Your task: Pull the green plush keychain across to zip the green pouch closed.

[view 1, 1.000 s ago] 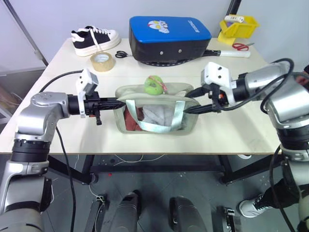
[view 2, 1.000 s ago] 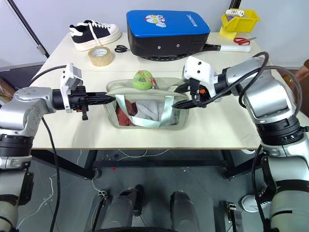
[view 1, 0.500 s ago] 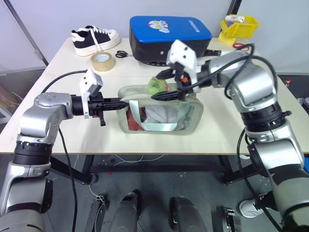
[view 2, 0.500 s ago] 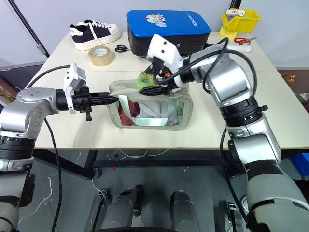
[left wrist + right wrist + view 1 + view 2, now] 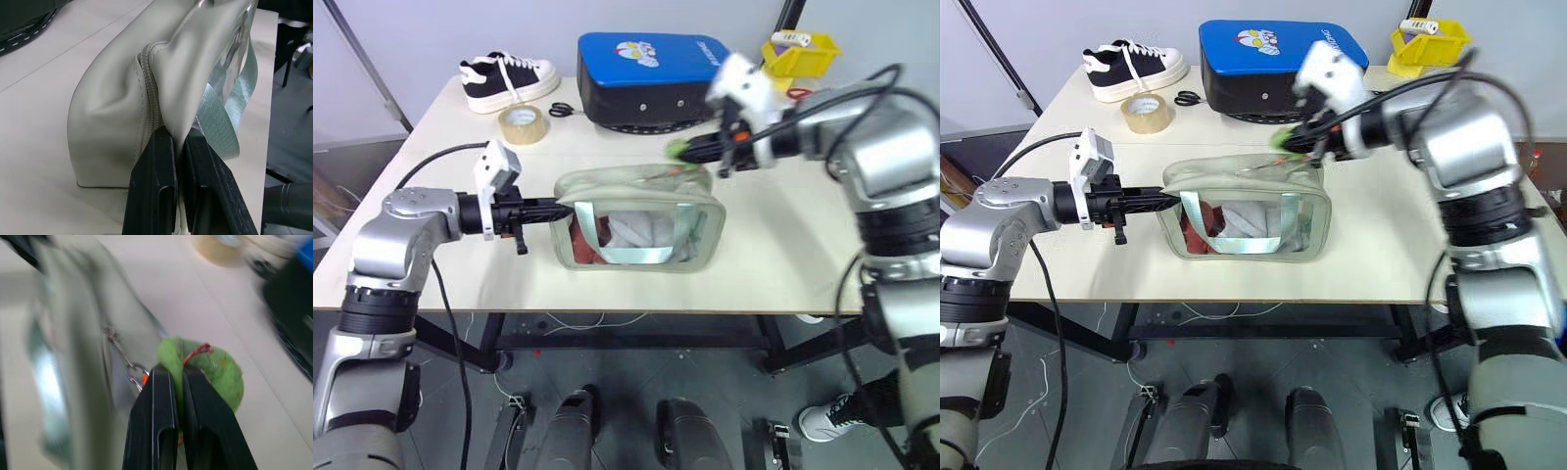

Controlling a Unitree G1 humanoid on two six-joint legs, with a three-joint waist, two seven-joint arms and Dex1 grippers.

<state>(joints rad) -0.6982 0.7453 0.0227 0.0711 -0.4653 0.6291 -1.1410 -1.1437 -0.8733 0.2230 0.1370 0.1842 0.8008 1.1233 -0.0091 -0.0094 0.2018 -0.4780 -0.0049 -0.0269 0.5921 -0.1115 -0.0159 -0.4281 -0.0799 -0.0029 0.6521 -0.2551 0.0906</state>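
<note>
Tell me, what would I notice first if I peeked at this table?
Probably the fuzzy green keychain, pinched in the robot's right hand and held just behind the top edge of the pale green pouch in the middle of the table. The left hand pinches the pouch's left end. Behind sits a bright blue case.

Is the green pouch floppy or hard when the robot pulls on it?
Probably floppy: the pouch wrinkles and folds where the left end effector pinches its end. It likely sags when tugged, since its top bends toward the keychain that the right end effector holds. It looks light.
</note>
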